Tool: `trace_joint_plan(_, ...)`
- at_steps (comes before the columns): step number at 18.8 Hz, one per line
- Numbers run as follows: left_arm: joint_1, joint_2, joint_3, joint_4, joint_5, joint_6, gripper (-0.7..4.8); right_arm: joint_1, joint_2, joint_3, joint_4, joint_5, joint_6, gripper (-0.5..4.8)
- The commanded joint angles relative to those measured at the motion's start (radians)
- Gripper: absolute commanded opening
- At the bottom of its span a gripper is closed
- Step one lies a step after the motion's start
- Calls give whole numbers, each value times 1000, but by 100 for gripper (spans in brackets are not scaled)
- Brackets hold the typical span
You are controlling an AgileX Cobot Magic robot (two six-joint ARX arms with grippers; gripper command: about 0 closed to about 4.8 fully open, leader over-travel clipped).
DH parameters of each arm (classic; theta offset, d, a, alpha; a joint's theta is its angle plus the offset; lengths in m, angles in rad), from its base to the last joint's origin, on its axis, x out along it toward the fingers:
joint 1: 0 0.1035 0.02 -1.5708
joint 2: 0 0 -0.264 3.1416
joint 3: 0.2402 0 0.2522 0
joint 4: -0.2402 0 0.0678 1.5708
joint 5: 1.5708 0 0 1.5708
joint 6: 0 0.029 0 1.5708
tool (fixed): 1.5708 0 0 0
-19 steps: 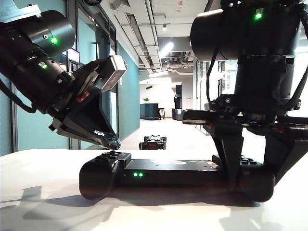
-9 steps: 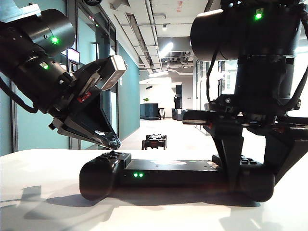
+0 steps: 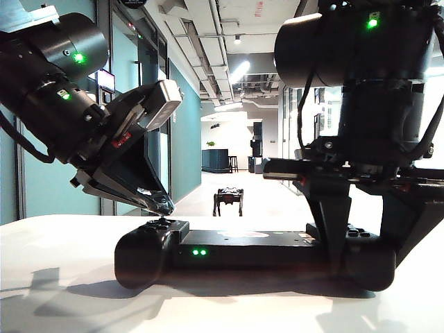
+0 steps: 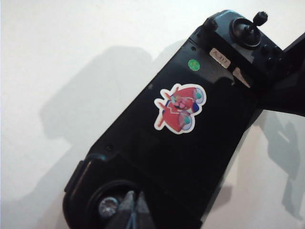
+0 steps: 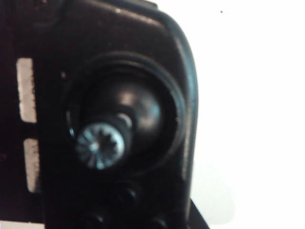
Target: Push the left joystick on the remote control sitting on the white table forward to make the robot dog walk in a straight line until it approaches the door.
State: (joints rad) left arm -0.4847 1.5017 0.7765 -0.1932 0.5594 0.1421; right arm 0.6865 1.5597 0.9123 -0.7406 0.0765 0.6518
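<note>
On the white table (image 3: pixel 62 277) lies the remote control (image 3: pixel 243 253); the right gripper (image 3: pixel 364 232) clamps its right lobe. The left gripper (image 3: pixel 163 207), fingers together, presses the left joystick (image 3: pixel 163 223). Down the corridor, the robot dog (image 3: pixel 229 199) now stands upright and farther off than a second ago.

Exterior camera low at table height, facing level across the white table (image 3: pixel 62 277) down a corridor, left wrist camera looking steeply down on the remote control (image 4: pixel 181 143), right wrist camera very close, blurred, above its right thumbstick (image 5: pixel 101 145), controller shared by all views.
</note>
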Motion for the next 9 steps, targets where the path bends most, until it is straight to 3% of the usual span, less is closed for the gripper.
trace_joint_plan(1, 0, -1, 0, 16, -10, 3, -6, 2, -2, 2, 8, -12, -2, 178)
trace_joint_plan(9, 0, -1, 0, 16, -10, 3, -6, 2, -2, 2, 8, -12, -9, 179)
